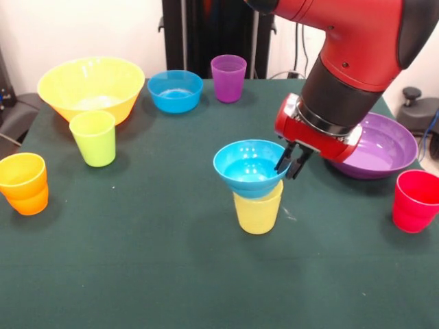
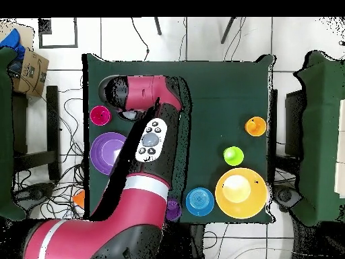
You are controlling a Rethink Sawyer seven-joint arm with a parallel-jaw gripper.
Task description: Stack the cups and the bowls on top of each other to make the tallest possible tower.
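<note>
A small blue bowl (image 1: 249,166) sits in the mouth of a yellow cup (image 1: 258,210) near the table's middle, forming a two-piece tower. My gripper (image 1: 291,164) hangs at the bowl's right rim, its fingers close together and pinching that rim. In the overhead view the arm (image 2: 151,141) covers the tower and the gripper. Loose pieces are a lime green cup (image 1: 94,138) (image 2: 233,156), an orange cup (image 1: 24,183) (image 2: 255,126), a purple cup (image 1: 228,77), a red cup (image 1: 415,200) (image 2: 100,115), a second blue bowl (image 1: 175,90) (image 2: 199,201), a large yellow bowl (image 1: 89,86) (image 2: 240,193) and a wide purple bowl (image 1: 384,147) (image 2: 104,152).
The green table (image 1: 151,260) carries the loose pieces around its edges. The purple bowl lies just behind the arm's wrist and the red cup stands near the table's right edge. An orange object (image 2: 79,199) shows beside the table in the overhead view.
</note>
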